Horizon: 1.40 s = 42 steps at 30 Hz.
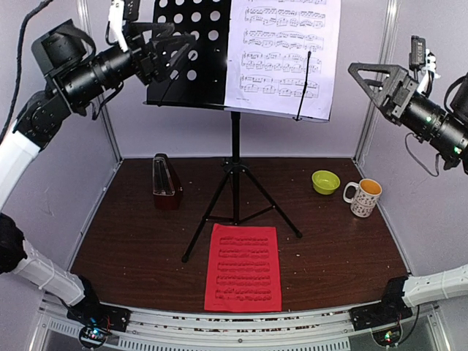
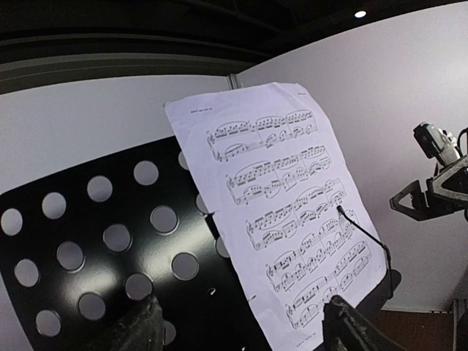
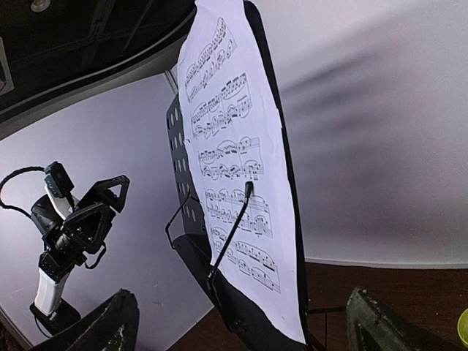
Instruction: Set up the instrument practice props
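The black tripod music stand (image 1: 235,183) stands mid-table, its perforated desk (image 1: 186,51) up high. The white music sheet (image 1: 281,51) leans on the desk's right half behind a thin wire arm (image 1: 303,84). The red music sheet (image 1: 243,267) lies flat on the table in front of the stand. The metronome (image 1: 166,178) stands at back left. My left gripper (image 1: 172,45) is open at the desk's left half; the desk (image 2: 95,256) and white sheet (image 2: 285,197) fill the left wrist view. My right gripper (image 1: 363,79) is open and empty, raised to the right of the white sheet (image 3: 234,168).
A small green bowl (image 1: 325,181) and a spotted white mug (image 1: 363,196) sit at the back right of the brown table (image 1: 131,241). The stand's tripod legs (image 1: 205,223) spread across the middle. White walls close in the back and sides.
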{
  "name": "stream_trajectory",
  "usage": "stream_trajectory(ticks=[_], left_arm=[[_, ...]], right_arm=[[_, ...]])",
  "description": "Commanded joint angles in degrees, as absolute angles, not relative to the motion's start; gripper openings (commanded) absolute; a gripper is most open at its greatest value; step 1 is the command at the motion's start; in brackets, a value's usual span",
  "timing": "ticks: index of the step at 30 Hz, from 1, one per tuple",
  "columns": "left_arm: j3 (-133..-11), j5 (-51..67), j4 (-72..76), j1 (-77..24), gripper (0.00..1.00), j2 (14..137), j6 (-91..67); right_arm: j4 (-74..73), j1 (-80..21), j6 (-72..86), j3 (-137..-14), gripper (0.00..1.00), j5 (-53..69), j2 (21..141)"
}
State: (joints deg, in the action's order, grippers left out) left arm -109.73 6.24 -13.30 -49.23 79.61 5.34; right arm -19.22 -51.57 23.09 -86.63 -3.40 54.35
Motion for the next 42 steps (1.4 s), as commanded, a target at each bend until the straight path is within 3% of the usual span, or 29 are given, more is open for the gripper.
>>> stream_trajectory(ticks=[1, 9, 20, 27, 42], left_arm=[[-97.7, -0.9, -12.0, -49.4, 0.76, 70.5, -0.7], [-74.3, -9.1, -18.9, -49.4, 0.69, 53.8, -12.7], [-41.0, -0.8, -20.6, -52.8, 0.52, 42.8, -22.3], [-31.1, -4.0, -20.4, -67.7, 0.52, 46.2, -24.3], [-29.8, -3.2, -4.6, -72.5, 0.46, 69.7, -25.4]], right_arm=[[-26.7, -50.9, 25.6, -83.0, 1.0, -6.2, 50.3], [-34.4, -50.3, 34.8, -68.0, 0.99, -5.9, 42.2], [-27.9, -50.2, 37.0, -40.1, 0.9, 3.6, 39.0], [-25.9, -50.2, 36.4, -30.3, 0.82, 13.9, 43.1], [-7.3, -50.6, 45.4, -20.7, 0.77, 28.0, 58.5]])
